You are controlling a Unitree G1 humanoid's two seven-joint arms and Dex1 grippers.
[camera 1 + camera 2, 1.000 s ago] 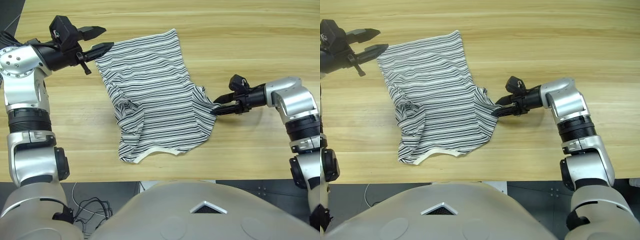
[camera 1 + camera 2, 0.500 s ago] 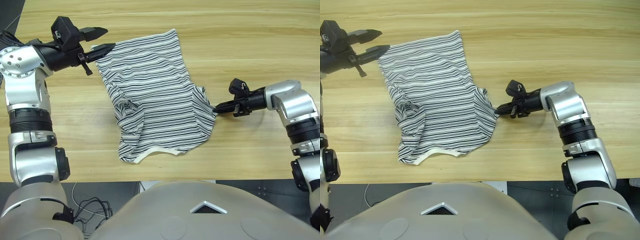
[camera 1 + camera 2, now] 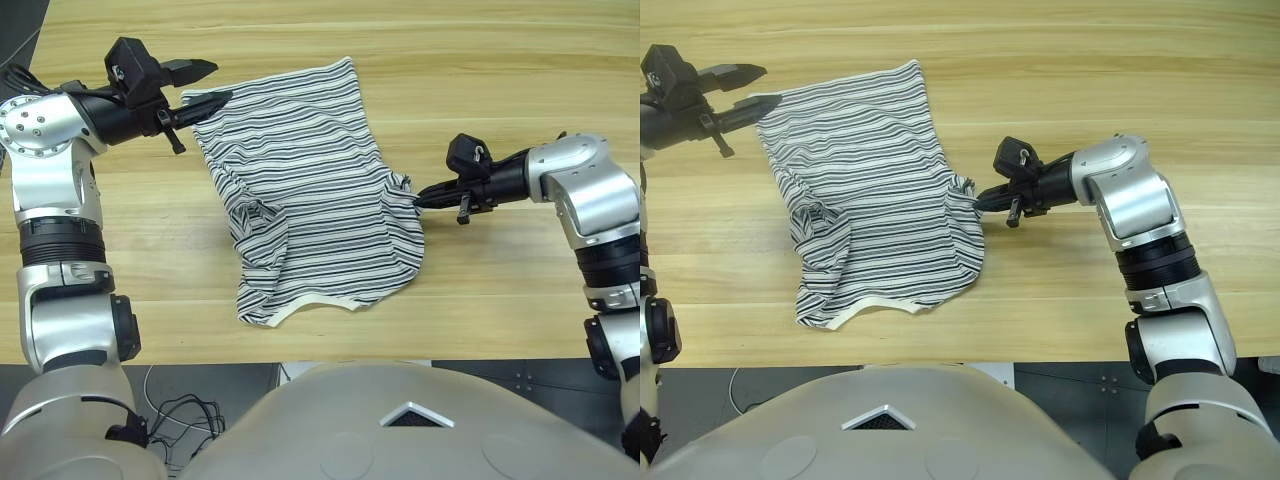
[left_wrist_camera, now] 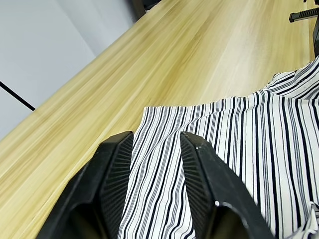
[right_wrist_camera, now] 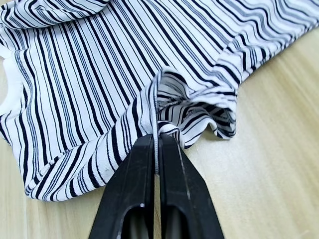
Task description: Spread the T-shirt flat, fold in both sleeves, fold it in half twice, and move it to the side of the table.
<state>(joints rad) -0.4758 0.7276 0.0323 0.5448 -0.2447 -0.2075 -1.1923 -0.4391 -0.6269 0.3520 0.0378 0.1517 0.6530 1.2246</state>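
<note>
Wooden table (image 3: 480, 80) with the striped T-shirt (image 3: 310, 200) lying crumpled left of centre. Right gripper (image 3: 420, 196) is clamped on its bunched right edge. Left gripper (image 3: 220, 82), fingers apart, straddles the far-left corner. Risk: pulling rightward with that corner unclamped would likely drag the cloth rather than spread it.

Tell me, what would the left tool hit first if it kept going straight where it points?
Probably the striped T-shirt, whose corner sits at the open tips of the left tool.
</note>
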